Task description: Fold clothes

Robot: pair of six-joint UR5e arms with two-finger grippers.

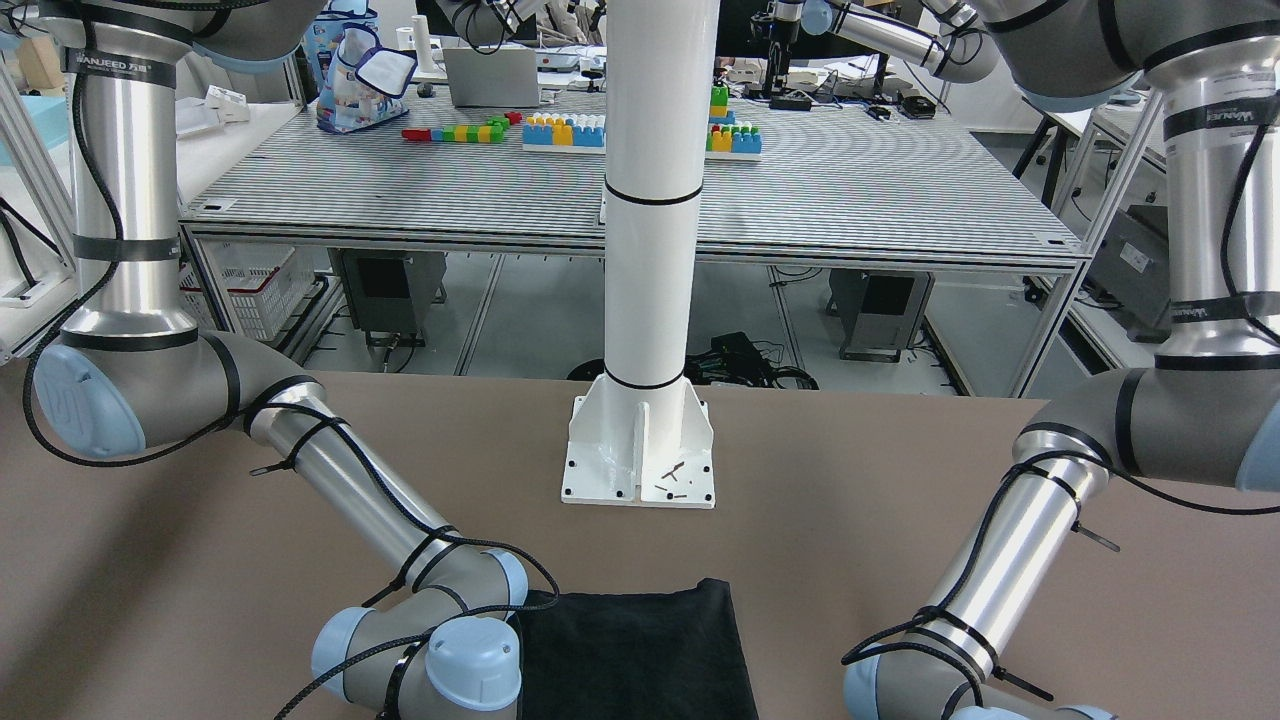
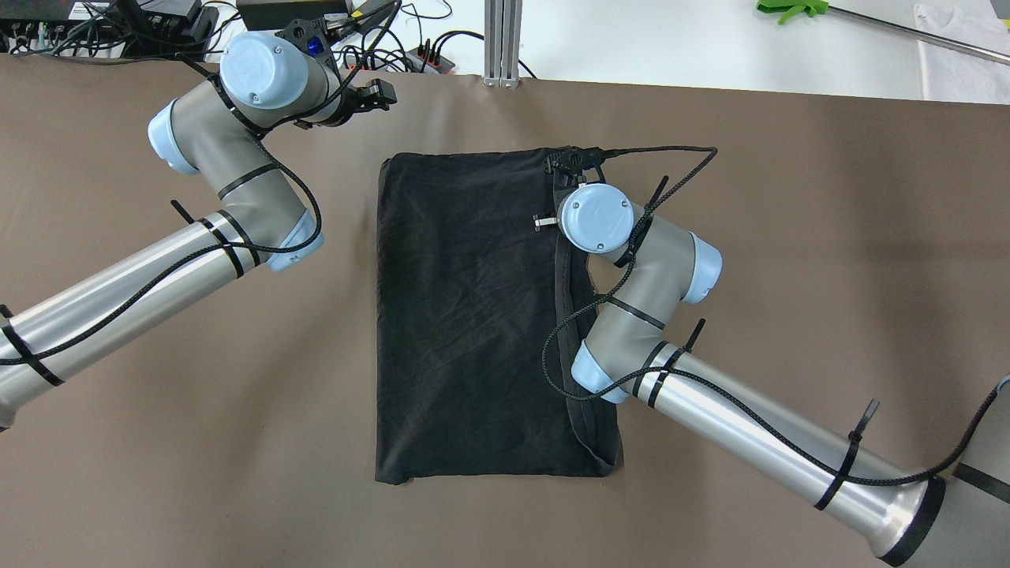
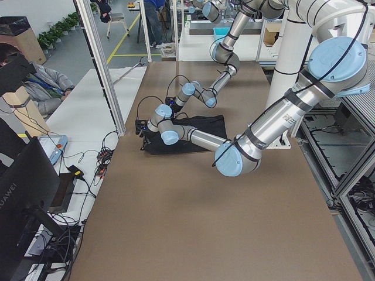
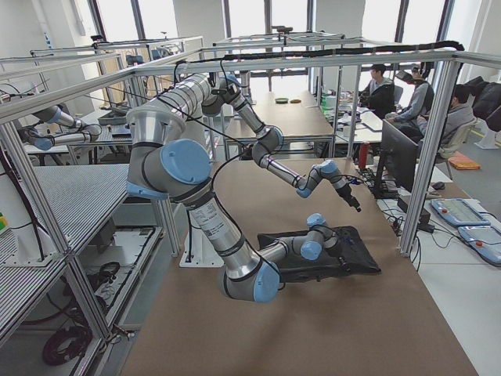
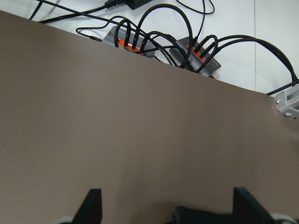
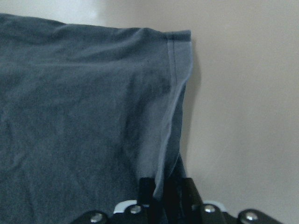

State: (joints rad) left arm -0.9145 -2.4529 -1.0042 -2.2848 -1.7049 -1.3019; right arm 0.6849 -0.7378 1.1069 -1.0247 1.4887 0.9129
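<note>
The black garment [image 2: 465, 315] lies flat on the brown table, folded to a tall rectangle, with a loose folded strip along its right edge. It also shows at the near edge of the front view [image 1: 640, 650]. My right gripper [image 2: 570, 162] is at the garment's far right corner. In the right wrist view the gripper [image 6: 166, 189] is opening at the hemmed edge of the fabric [image 6: 84, 116]. My left gripper [image 2: 383, 93] hovers beyond the garment's far left corner. In the left wrist view the gripper [image 5: 168, 207] is open and empty over bare table.
The white pillar's base plate [image 1: 640, 460] stands on the table on the robot's side of the garment. Power strips and cables [image 5: 159, 44] lie just past the table's far edge, near an aluminium post [image 2: 503, 39]. Brown table surface [image 2: 789, 237] surrounds the garment.
</note>
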